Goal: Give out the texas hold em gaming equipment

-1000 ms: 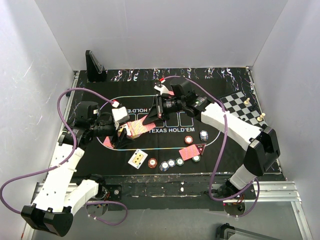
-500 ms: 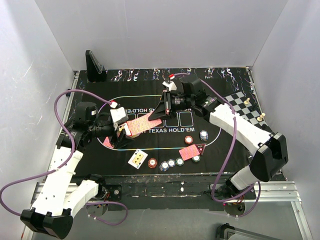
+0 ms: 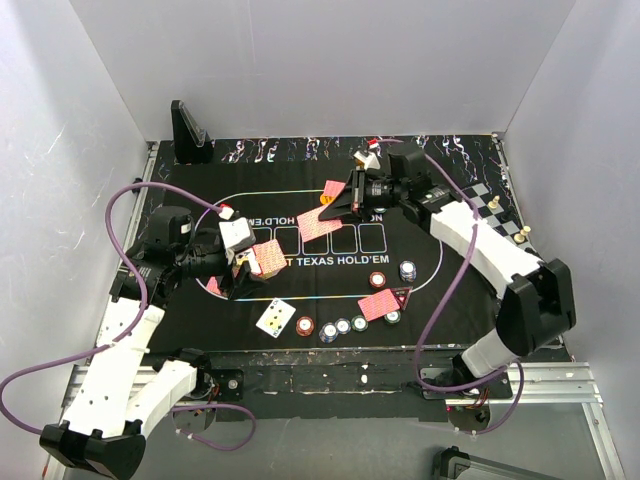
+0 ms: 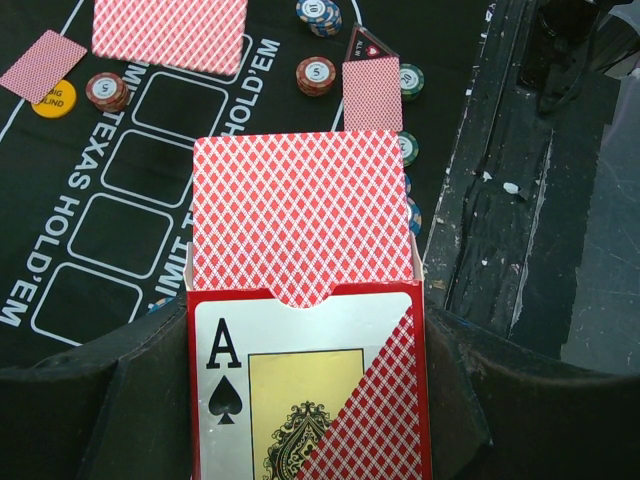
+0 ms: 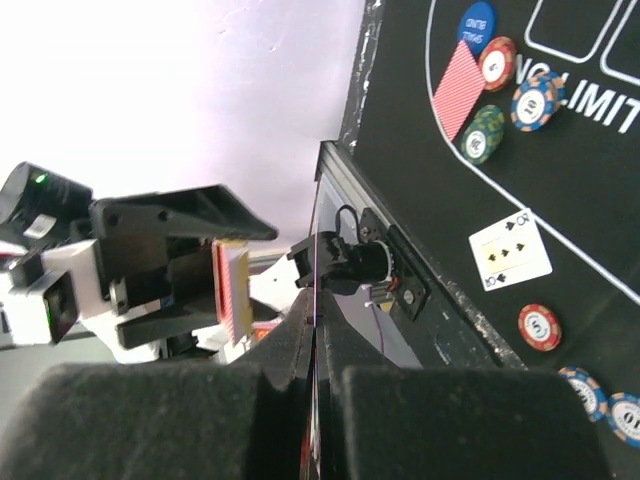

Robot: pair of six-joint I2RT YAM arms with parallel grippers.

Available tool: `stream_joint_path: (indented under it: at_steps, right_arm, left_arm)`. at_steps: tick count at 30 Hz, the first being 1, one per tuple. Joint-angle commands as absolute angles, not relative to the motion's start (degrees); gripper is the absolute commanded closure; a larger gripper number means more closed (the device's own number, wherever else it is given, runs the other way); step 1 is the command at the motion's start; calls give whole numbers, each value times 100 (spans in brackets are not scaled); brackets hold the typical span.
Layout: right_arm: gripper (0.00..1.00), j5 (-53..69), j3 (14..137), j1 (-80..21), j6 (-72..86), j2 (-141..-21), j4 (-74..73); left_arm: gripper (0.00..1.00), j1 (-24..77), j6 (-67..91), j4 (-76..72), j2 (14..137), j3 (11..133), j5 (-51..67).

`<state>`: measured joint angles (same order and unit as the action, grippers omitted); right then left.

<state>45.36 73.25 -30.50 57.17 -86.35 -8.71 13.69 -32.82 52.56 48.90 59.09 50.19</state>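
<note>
My left gripper [image 4: 305,350] holds an open card box [image 4: 310,390] with an ace of spades on its front, and red-backed cards [image 4: 300,210] stick out of its top. In the top view this box [image 3: 260,260] hangs over the mat's left side. My right gripper [image 3: 342,206] is shut on one red-backed card [image 3: 318,226], held above the mat's centre boxes. That card shows edge-on [image 5: 318,290] between the shut fingers in the right wrist view. Another red card [image 3: 332,189] lies further back.
A face-up card [image 3: 275,317] and a row of chips [image 3: 330,329] lie near the mat's front edge. A red card [image 3: 376,304] with a triangular marker [image 3: 401,295] and chips [image 3: 377,280] sits front right. A chessboard [image 3: 478,208] is at the right, a black stand [image 3: 188,132] back left.
My right gripper has drawn one red-backed card out of the box and carried it back and to the right. The left gripper and box have barely moved.
</note>
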Motion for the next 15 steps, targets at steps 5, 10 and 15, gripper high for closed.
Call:
stream_joint_path:
  at_steps: [5,10,15]
  right_arm:
    - [99,4544,8004,-3742,5362,-10298,-429]
    - [99,4544,9884,-4420,4993,-12081,-1140]
    - [99,4641,11608,-4772,4948,-13454,-1520]
  left_arm:
    - [100,1389,-3217,5221,4799,6144,5229]
    - [100,1380,-3085,5159,4825,6170,5247]
    - [100,1389,-3006,5159,4817,6205,5238]
